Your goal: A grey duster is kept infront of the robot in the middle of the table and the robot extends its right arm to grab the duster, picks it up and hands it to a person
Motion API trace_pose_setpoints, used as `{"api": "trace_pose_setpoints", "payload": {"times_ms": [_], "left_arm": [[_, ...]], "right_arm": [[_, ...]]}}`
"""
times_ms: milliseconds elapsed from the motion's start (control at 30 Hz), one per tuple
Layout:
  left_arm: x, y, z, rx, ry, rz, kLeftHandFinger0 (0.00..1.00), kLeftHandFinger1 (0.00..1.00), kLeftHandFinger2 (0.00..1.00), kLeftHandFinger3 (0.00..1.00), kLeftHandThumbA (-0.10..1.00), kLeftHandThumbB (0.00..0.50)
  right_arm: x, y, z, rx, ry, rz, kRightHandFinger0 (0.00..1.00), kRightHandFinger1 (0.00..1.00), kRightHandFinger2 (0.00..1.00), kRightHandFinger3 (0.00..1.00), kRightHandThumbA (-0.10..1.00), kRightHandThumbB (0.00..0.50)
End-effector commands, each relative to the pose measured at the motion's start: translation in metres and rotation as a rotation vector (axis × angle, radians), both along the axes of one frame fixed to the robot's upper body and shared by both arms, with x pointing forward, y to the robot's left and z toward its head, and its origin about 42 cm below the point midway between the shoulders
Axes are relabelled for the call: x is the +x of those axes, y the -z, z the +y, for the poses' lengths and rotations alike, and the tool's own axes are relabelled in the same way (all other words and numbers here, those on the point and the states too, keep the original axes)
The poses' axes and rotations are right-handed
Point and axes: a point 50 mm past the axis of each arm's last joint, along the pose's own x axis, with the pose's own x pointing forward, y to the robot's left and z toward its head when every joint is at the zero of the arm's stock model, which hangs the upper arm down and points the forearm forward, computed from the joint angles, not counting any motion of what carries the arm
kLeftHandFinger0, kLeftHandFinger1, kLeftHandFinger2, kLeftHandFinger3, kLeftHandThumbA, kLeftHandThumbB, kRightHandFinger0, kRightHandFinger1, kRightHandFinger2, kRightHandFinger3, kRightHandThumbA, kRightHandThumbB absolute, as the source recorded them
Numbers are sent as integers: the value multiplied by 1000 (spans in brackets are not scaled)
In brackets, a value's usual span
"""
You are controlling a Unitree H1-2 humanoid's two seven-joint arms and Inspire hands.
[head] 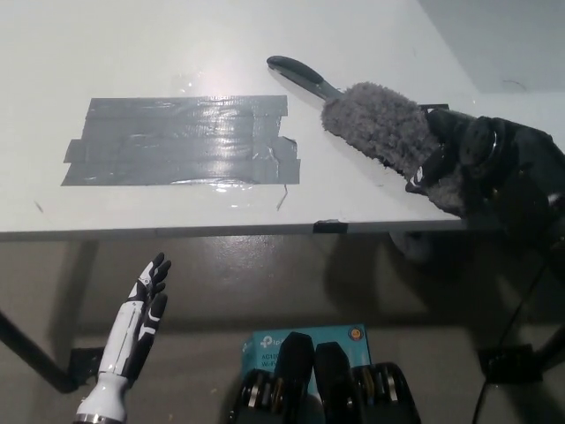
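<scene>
Low on the robot's left, below the table (pixel 53 225) edge and well short of the tape patch (pixel 181 140), the left hand (pixel 146 296) hangs idle, holding nothing, fingers straight and slightly apart. It is far from the work.

To the right of the tape patch lies the duster (pixel 375 124). Its long axis runs on a diagonal: the dark handle (pixel 298 74) points up and to the left toward the far side of the table, and the grey fluffy head slants down toward the near right edge. The near end of that head disappears under the right hand (pixel 459 155), which is wrapped over the fluff with its fingers curled around it, gripping the head, not the handle.

So the duster stretches away leftward from the right hand. Whether it is lifted or resting on the table, I cannot tell. No person is in view to receive it.
</scene>
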Motion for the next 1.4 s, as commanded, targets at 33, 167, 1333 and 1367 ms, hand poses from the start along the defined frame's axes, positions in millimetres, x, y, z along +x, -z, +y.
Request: {"api": "trace_pose_setpoints", "payload": {"times_ms": [33,167,1333,1367], "left_arm": [[8,-14,-1,4,7,-68,1000,1000,1000,1000,1000,311],[8,-15,0,3,9,-70,1000,1000,1000,1000,1000,311],[16,-18,0,-7,1,-84,1000,1000,1000,1000,1000,282],[17,-18,0,-1,2,-90,1000,1000,1000,1000,1000,272]], "right_arm": [[7,10,-7,-102,41,-34,1000,1000,1000,1000,632,387],[5,24,-21,-100,71,-87,397,474,602,1000,108,247],[-17,-17,-30,391,-104,-59,2,337,605,398,-100,201],[-18,-20,-30,411,-114,-46,0,324,590,377,-100,213]]}}
